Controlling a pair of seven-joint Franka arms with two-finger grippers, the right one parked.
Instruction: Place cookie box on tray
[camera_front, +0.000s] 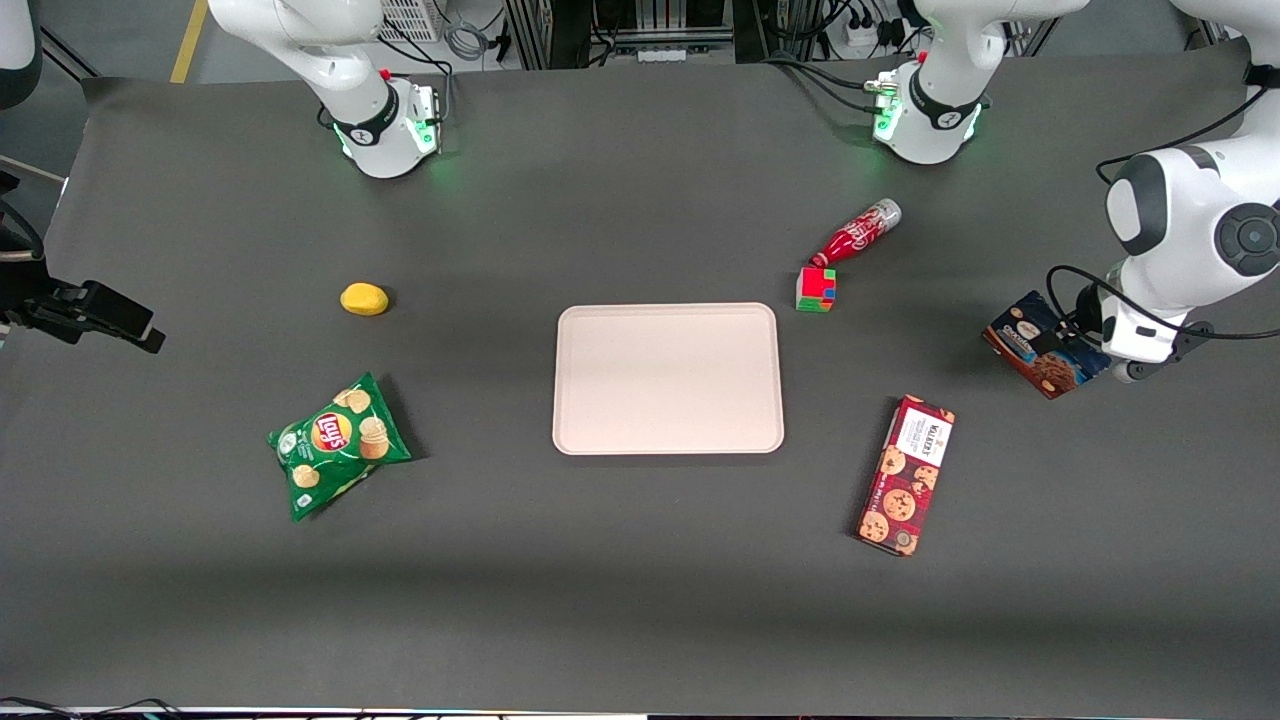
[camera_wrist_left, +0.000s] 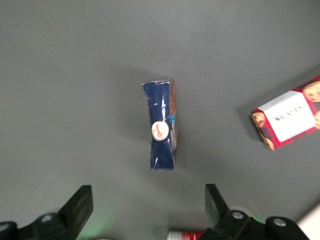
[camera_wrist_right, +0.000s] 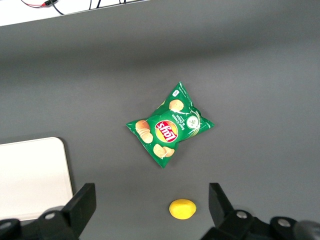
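Note:
The cookie box, navy and brown with a round white logo, stands on a narrow side on the dark table near the working arm's end. In the left wrist view its navy side faces up. The left gripper hangs above the table just beside the box, toward the table's end. Its fingers are spread wide with nothing between them, and the gripper is clear of the box. The pale pinkish tray lies flat and bare in the table's middle, far from the box; its corner also shows in the left wrist view.
A long red cookie box lies between the cookie box and tray, nearer the camera. A red bottle and colour cube lie farther off. A lemon and green chips bag lie toward the parked arm's end.

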